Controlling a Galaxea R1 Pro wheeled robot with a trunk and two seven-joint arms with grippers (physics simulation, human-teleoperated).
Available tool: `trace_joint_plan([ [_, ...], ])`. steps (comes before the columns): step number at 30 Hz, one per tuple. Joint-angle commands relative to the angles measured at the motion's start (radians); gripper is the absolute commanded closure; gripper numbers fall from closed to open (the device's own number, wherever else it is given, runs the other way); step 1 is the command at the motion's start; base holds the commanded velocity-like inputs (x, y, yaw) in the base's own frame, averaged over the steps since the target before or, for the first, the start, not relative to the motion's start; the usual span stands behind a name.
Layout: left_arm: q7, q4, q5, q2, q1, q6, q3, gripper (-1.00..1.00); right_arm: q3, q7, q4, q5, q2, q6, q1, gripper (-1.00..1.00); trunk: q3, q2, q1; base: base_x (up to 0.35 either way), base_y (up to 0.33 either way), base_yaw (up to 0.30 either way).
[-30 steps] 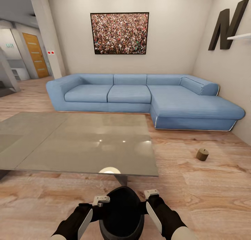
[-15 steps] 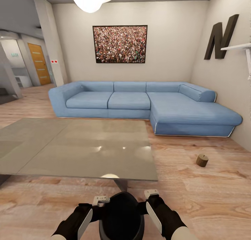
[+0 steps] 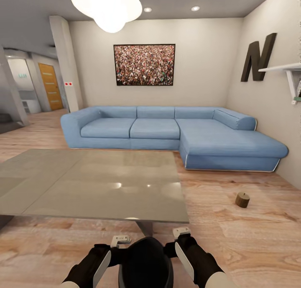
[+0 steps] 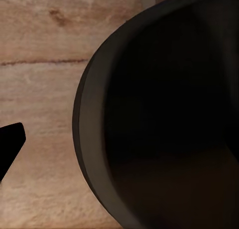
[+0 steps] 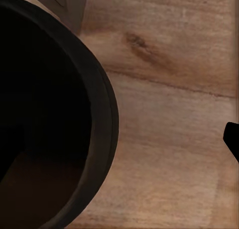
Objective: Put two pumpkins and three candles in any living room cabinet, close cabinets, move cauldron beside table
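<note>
A black cauldron (image 3: 146, 263) sits over pale honey-brown wood floor (image 3: 251, 237) with darker grain streaks. The worktop (image 3: 96, 183) is grey-green glass with soft white glints. The sofa (image 3: 175, 133) is sky blue. On the cream wall hangs a black-framed picture (image 3: 144, 65), speckled red, white and brown, and a dark brown letter N (image 3: 258, 57). A small cylinder (image 3: 242, 199) looks olive-brown.

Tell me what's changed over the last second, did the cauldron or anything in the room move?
Only the camera moved: the head view tilted up, showing more ceiling and the lamp. The cauldron sits in the same place between both arms, left gripper and right gripper flanking its rim as before. Table, sofa and the small brown cylinder on the floor stayed put.
</note>
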Motion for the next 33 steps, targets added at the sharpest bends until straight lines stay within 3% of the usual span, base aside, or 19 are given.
trace_joint_plan([
  [1, 0.003, -0.001, 0.01, 0.001, 0.0, 0.005, -0.003, -1.0, 0.005, -0.009, -0.001, -0.011, -0.001, 0.004, -0.001, -1.0, 0.003, 0.0, -0.001, 0.0, 0.0, 0.0],
  [33, 0.003, -0.004, 0.012, 0.001, 0.001, 0.001, -0.002, -1.0, 0.003, -0.008, -0.001, -0.013, -0.001, 0.004, -0.001, -1.0, 0.007, 0.0, -0.001, -0.077, 0.017, 0.0],
])
